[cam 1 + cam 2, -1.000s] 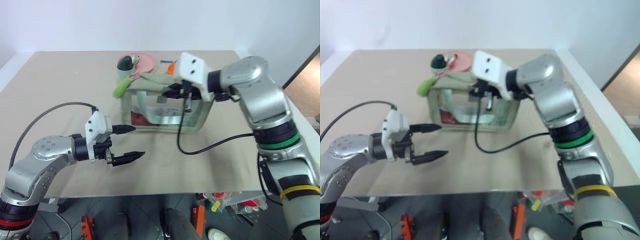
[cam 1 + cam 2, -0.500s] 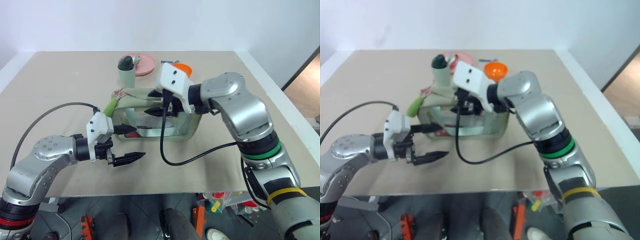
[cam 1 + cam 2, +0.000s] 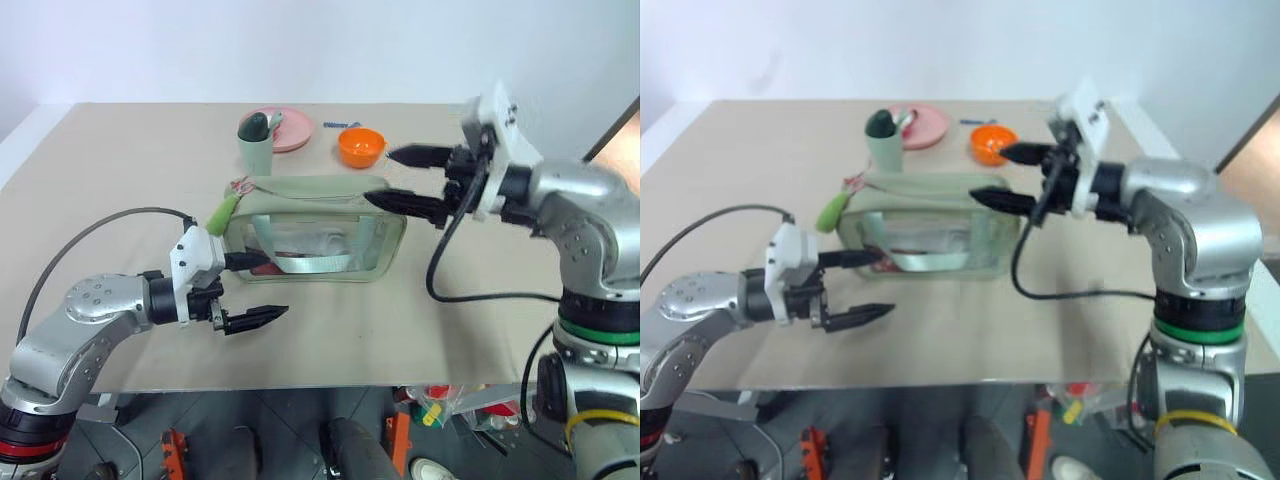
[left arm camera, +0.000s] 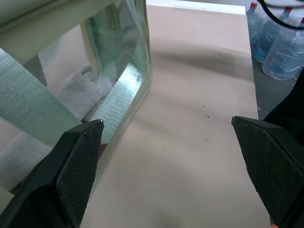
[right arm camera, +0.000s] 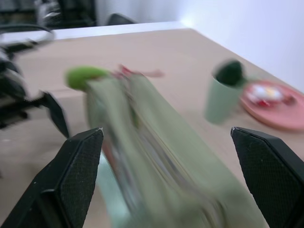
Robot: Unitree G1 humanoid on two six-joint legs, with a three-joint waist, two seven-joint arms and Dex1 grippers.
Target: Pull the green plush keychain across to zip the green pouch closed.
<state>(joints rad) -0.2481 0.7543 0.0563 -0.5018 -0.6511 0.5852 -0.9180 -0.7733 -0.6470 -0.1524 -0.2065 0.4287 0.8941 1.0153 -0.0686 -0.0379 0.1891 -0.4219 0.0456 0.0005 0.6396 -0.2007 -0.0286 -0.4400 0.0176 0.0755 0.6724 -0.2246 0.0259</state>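
Two grippers stood open over the tan table (image 3: 120,160), neither holding anything. The green pouch (image 3: 315,232) lay at mid-table with its long axis running left to right across the robot's front, and its top looked drawn shut. The green plush keychain (image 3: 221,211) hung off the pouch's left end on its pinkish cord. The left gripper (image 3: 258,288) hovered just in front of that end, fingers spread wide, one fingertip (image 3: 257,262) close against the clear side panel. The right gripper (image 3: 415,182), equally wide, hung above the pouch's right end, well apart from the plush. The left arm was plainly the nearer to the keychain, which lay just beyond and above its fingers. A pale green tumbler (image 3: 256,148), a pink plate (image 3: 292,131) and an orange bowl (image 3: 361,146) stood behind.
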